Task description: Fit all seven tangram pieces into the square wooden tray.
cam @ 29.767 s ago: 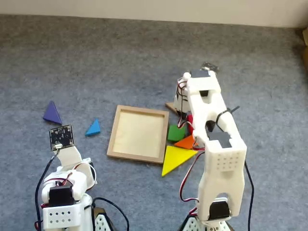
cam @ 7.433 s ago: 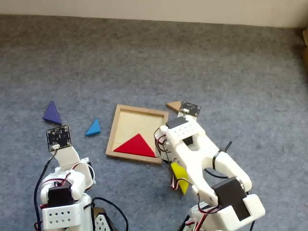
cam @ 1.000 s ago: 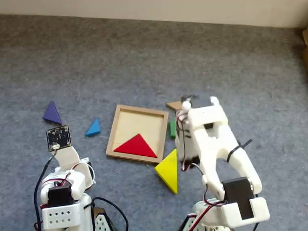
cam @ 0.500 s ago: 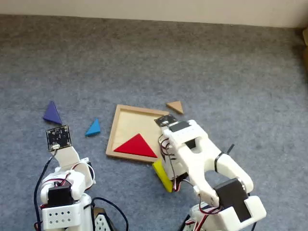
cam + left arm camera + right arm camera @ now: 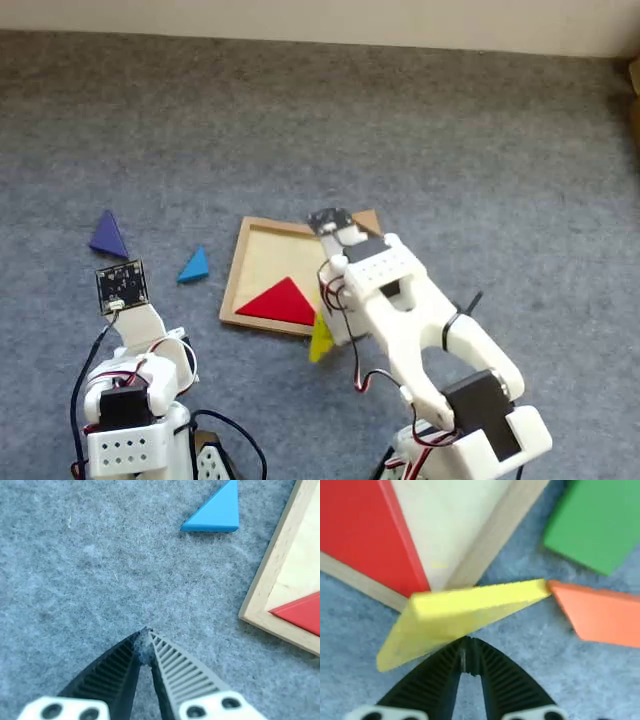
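Observation:
The square wooden tray point(image 5: 238, 272) lies mid-carpet with a red triangle point(image 5: 281, 300) in its near part. My right gripper point(image 5: 469, 661) is shut on the yellow triangle point(image 5: 462, 611), which hangs tilted on edge over the tray's near right corner point(image 5: 492, 539); from above the yellow triangle point(image 5: 320, 338) peeks out beside the arm. A green piece point(image 5: 592, 526) and an orange piece point(image 5: 602, 619) lie on the carpet just outside the tray. My left gripper point(image 5: 146, 639) is shut and holds nothing, low over the carpet, short of the blue triangle point(image 5: 216, 515).
A purple triangle point(image 5: 108, 233) lies far left on the carpet, with the blue triangle point(image 5: 193, 265) between it and the tray. A brown piece point(image 5: 369, 218) shows past the tray's far right corner. Open grey carpet stretches beyond.
The right arm swung left from beside the tray to over its right edge. The yellow triangle came up off the carpet, tilted on edge, and moved toward the tray. The left arm stayed still.

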`<state>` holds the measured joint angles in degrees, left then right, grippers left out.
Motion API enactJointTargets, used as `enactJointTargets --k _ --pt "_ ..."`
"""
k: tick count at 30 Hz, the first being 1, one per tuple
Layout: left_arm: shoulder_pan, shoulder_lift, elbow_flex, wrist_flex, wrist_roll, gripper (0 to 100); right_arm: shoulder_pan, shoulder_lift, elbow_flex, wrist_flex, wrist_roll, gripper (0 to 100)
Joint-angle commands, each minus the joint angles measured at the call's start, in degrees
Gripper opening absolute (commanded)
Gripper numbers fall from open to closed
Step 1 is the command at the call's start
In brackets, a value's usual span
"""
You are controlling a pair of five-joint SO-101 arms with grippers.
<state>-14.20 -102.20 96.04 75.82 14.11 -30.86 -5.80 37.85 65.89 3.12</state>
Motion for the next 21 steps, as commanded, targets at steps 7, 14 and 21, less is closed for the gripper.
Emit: enactJointTargets --k 7,14,21 --pt "-0.7 -2.1 1.1 0.0 0.4 1 -0.7 -1.3 -11.7 0.6 -4.7 0.4" --pt "-0.8 -2.2 1.1 0.1 0.4 1 -0.7 -0.9 -13.9 0.4 -4.7 0.4" --pt "-0.8 -2.2 1.1 0.1 0.4 1 -3.0 0.1 -10.6 -8.7 -4.7 0.4"
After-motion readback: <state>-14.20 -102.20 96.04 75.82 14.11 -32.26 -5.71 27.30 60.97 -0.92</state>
